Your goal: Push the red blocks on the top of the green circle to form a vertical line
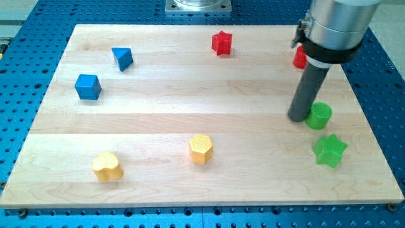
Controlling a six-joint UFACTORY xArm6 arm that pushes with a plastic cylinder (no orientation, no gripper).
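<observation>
A green circle block (319, 116) sits at the view's right. My tip (298, 118) rests on the board just left of it, touching or nearly touching it. A red star block (222, 43) lies near the view's top, left of the rod. A second red block (299, 58) shows at the top right, mostly hidden behind the arm's body, so its shape cannot be made out. It lies above the green circle.
A green star (330, 150) lies below the green circle. A blue triangle (123, 58) and blue cube (88, 87) sit at the upper left. A yellow heart (107, 166) and yellow hexagon (201, 149) sit at the bottom. The wooden board (190, 95) lies on a blue perforated table.
</observation>
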